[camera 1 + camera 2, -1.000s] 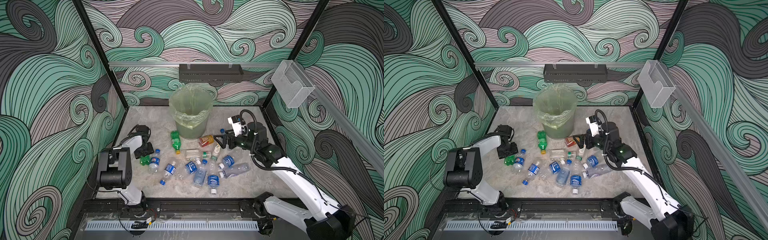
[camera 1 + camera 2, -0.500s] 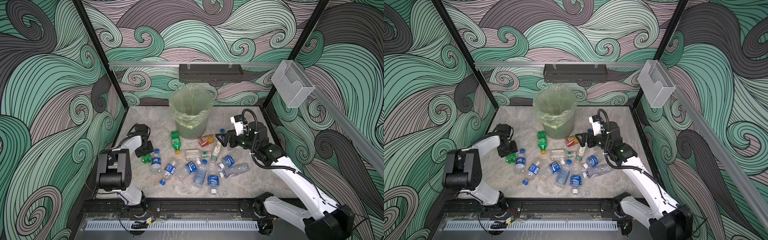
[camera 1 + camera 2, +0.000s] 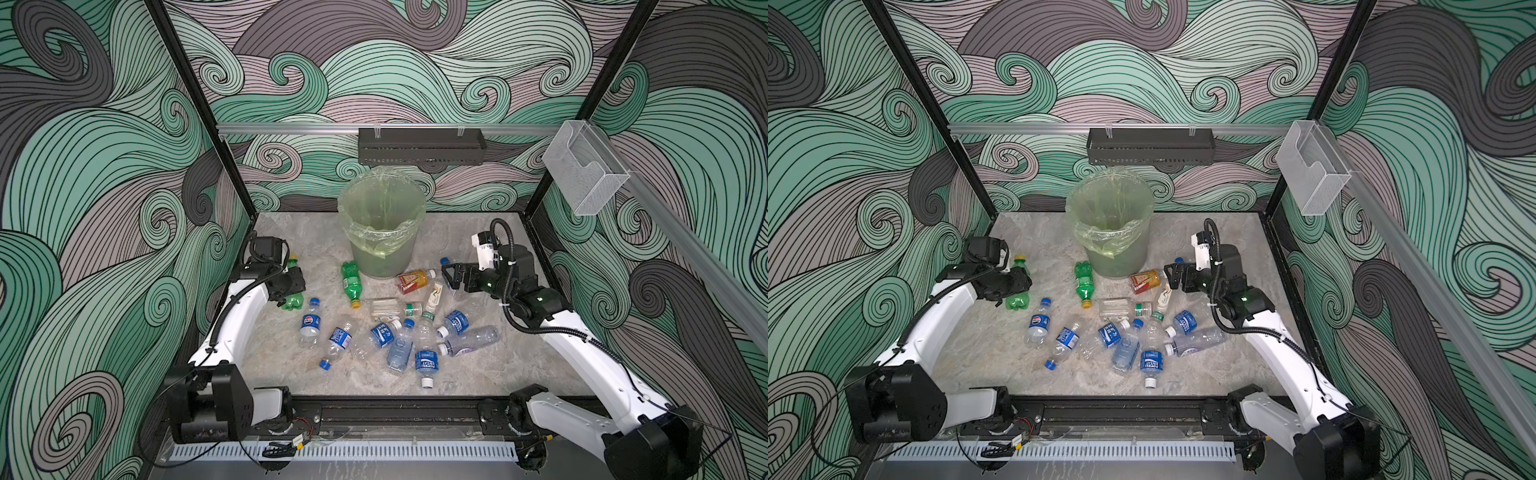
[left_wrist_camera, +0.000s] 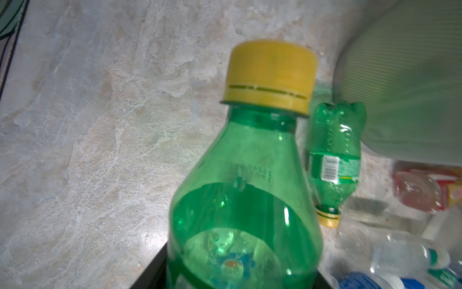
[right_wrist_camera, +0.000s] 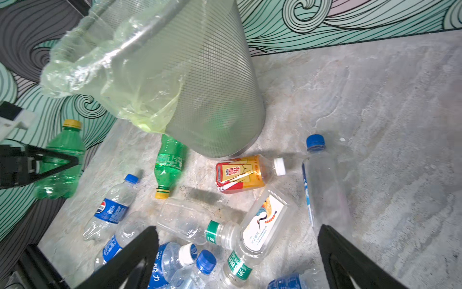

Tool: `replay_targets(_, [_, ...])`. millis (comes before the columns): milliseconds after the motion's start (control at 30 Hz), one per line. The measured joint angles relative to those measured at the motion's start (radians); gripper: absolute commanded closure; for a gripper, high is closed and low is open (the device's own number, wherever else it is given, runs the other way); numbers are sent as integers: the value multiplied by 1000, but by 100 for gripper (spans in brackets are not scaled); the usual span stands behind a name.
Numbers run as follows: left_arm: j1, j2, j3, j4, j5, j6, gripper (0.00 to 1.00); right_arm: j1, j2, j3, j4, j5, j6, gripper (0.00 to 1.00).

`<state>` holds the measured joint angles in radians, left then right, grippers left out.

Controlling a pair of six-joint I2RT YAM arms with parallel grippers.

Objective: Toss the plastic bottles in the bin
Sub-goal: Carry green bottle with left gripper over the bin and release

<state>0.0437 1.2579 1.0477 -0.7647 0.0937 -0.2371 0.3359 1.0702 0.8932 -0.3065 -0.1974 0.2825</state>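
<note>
Left side: your left gripper is clamped around a green bottle, held cap-up, evidently for carrying right to the bin at far centre. Your right gripper hangs spread wide beside the loose bottles near the bin's foot and grips nothing.

The Pepsi bottle shows its brand sign, the white-cap bottle says POCARI SWEAT, and the amber bottle has Chinese words.

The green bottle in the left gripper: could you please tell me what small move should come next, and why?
Probably raise the left gripper toward the bin: it grips the green bottle low over the table, and the bin's rim stands much higher.
</note>
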Motion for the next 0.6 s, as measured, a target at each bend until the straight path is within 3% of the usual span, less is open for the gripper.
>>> replay_targets(200, [0,-74,-26,20,147,109,49,-4,0,-6,-11,58,10,0])
replay_targets(433, [0,-104,-27,47,261,150,50,-4,0,-6,-12,90,11,0])
replay_targets(600, [-7,-32,171,62,395,98,50,-5,0,-23,-13,111,17,0])
